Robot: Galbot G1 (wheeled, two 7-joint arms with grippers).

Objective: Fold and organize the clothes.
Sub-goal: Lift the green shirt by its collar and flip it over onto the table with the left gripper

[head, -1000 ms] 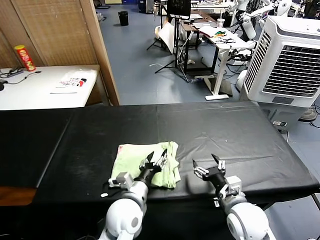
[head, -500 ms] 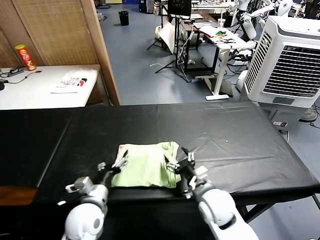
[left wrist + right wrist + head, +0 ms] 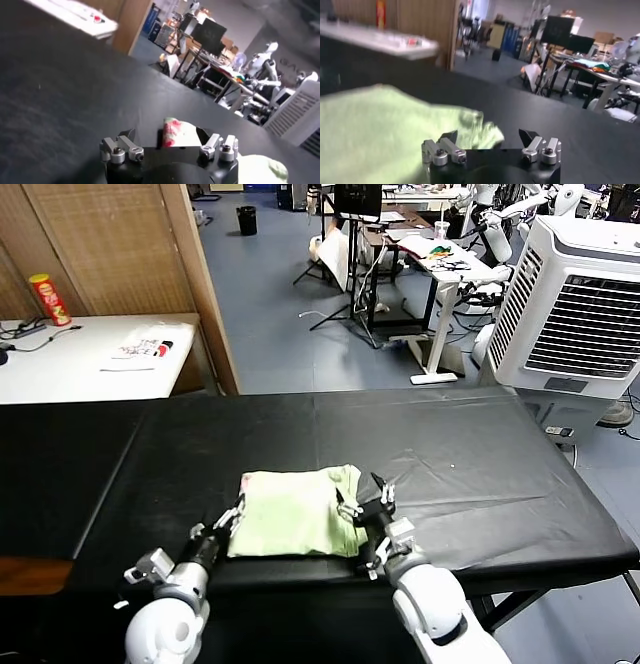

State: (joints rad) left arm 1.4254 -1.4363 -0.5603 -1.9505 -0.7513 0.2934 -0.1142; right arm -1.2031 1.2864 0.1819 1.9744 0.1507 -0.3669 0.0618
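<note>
While the folded light-green shirt (image 3: 294, 511) lies flat near the front edge of the black-covered table (image 3: 470, 444), both arms of the robot reach in low from the near side, one at each end of the cloth. The left gripper (image 3: 227, 521) sits at the shirt's left edge and the right gripper (image 3: 364, 501) at its right edge, each with jaws spread wide and nothing between them; whether the fingertips touch the fabric cannot be told from the head view. The right wrist view shows the green cloth lying slack and softly rumpled just ahead of the open fingers (image 3: 449, 136), while the left wrist view shows a red-speckled patch (image 3: 172, 132) of the garment just beyond that gripper. The fabric looks thin, light and limp, likely to sag and slide apart if lifted by one layer only, so a pinch through all layers at an edge or corner would seem the safer hold, with both sides moved together. It is neither fragile nor heavy. On the white side table (image 3: 60, 374) behind stand a red and yellow can (image 3: 48, 298) and a white packet (image 3: 143, 349) with red and black print; neither carries writing that can be read, and no brand or label is legible on the shirt.
</note>
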